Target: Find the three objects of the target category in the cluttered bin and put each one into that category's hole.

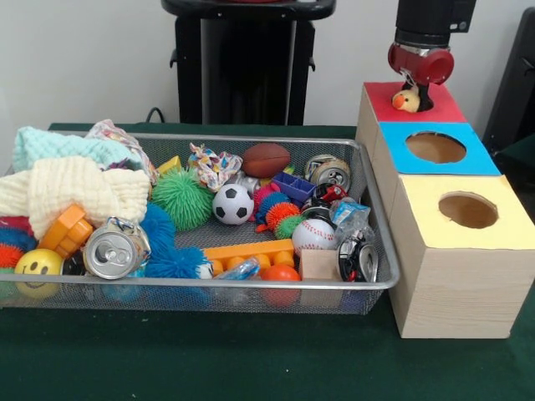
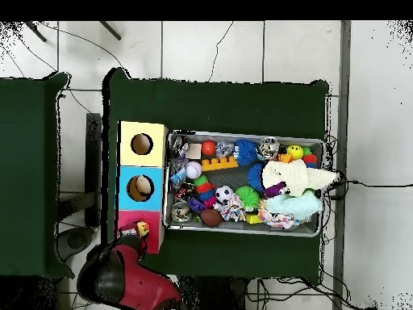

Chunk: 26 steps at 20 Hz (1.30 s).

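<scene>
A plain pale grey wall (image 1: 84, 58) stood behind the table, evenly lit and bare. The table itself wore a dark green cloth (image 1: 251, 368), smooth and matte. A second green-covered table (image 2: 28, 173) sat just beside it, apart by a narrow gap. The floor (image 2: 210, 48) was of large white tiles with dark grout lines, and thin black cables (image 2: 355, 184) trailed across it.

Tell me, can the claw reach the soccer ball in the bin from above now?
Probably yes. The soccer ball lies on top of the clutter, uncovered. But the claw is over the red box, busy with a small yellow toy.
</scene>
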Available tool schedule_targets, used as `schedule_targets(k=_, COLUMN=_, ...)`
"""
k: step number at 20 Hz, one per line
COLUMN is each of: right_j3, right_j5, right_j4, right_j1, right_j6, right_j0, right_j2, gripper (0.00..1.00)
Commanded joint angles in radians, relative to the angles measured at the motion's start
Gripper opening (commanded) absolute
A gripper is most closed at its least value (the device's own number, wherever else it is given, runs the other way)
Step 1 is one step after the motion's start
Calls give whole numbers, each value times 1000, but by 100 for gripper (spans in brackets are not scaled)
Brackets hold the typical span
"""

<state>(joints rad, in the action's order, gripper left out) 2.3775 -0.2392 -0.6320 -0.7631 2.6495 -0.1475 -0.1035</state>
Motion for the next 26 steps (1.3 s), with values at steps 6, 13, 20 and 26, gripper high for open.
schedule_targets(k=6, right_j3=34, right_j5=36, right_j4=-14, right_j1=-2, right_j6=260, right_j0=61, right_j2=-55, gripper=100)
schedule_targets(k=13, right_j3=50, right_j5=88, right_j4=-20, right_j1=-55, right_j6=220, right_j0=76, right_j2=-42, gripper=100)
schedule_targets(k=20, right_j3=-56, right_j5=464, right_j4=-7, right_j1=-192, right_j6=114, right_j0=-123, right_j2=315, gripper=100)
schedule_targets(k=26, right_j3=-153, right_j5=644, right_j4=92, right_j1=-231, right_j6=182, right_j0=-199, right_j2=457, gripper=100)
